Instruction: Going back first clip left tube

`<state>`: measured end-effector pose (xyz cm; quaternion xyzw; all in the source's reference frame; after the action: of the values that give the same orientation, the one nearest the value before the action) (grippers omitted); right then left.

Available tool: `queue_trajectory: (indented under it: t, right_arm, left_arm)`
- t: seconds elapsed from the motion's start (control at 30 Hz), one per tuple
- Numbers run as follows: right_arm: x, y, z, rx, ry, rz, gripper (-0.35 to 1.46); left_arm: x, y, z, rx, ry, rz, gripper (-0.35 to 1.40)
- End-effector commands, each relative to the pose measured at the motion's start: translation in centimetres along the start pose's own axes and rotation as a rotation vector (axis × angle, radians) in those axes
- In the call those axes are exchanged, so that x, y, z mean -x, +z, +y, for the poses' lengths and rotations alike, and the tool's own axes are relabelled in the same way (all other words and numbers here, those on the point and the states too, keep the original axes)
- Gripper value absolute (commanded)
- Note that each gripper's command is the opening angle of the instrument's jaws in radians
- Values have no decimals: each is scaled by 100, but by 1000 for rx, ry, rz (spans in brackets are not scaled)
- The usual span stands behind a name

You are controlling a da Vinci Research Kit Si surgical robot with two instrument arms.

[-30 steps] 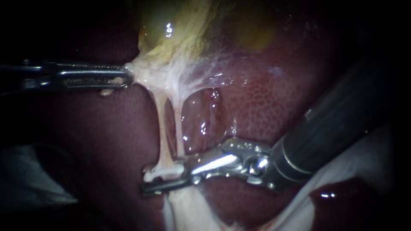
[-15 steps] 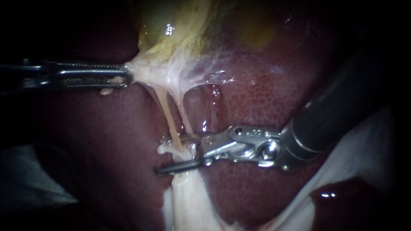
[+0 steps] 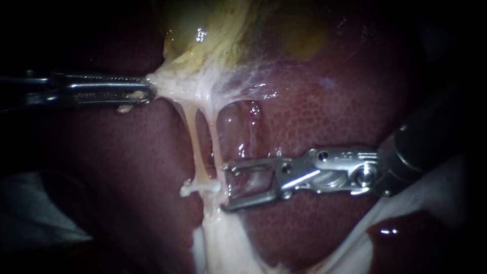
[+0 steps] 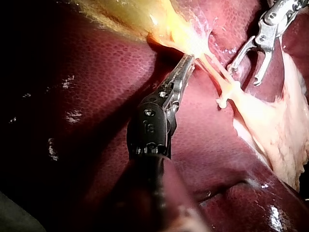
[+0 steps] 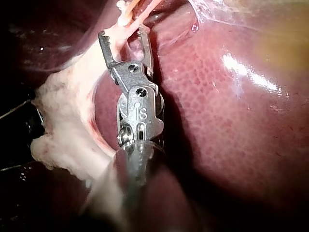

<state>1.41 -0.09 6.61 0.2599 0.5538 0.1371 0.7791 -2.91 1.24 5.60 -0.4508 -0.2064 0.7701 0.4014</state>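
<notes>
Nearest the camera lies a soft, pale lump, ragged at its edges. Two thin tubes rise out of it side by side, smooth, wet and cream-coloured.

The clip sits on the low end of the left tube, just above the lump. It is a small white bar with a little knob on its left end. It lies almost flat across the tube, pointing side to side, while the tube runs up and down. Its right end reaches the right tube.

Just right of the tubes is the right instrument, shiny metal on a dark shaft. Its jaws are spread wide and hold nothing. They point at the tubes, near the clip but not touching it.

Behind everything is the liver, dark red with tiny speckles.

Further up, the left instrument pinches the white, stringy lower end of the gallbladder with its long, ridged jaws. The gallbladder is yellow and glossy.
</notes>
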Motion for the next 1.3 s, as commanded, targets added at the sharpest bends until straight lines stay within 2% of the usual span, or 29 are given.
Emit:
queue_trajectory:
  t: [0.03, 0.23, 0.53, 0.77, 1.1, 1.3]
  right_arm:
    - [-1, -6, -1, 8, -14, -9, 50]
    - [-14, -48, -6, 52, -91, -89, 50]
    - [-38, -105, -1, 95, -120, -105, 50]
    - [-39, -110, -2, 99, -122, -106, 50]
    - [-39, -110, -3, 99, -122, -106, 50]
    - [-39, -111, -3, 99, -122, -106, 50]
  left_arm:
    - [0, 0, 0, -3, 0, 0, -35]
    - [0, 0, 0, -2, 0, 0, -35]
    - [0, 0, -1, -2, 0, 0, -35]
    - [5, 7, -3, -7, 3, 2, -35]
    - [34, 57, -24, -1, 21, 3, -35]
    - [37, 69, -28, 3, 18, -3, -35]
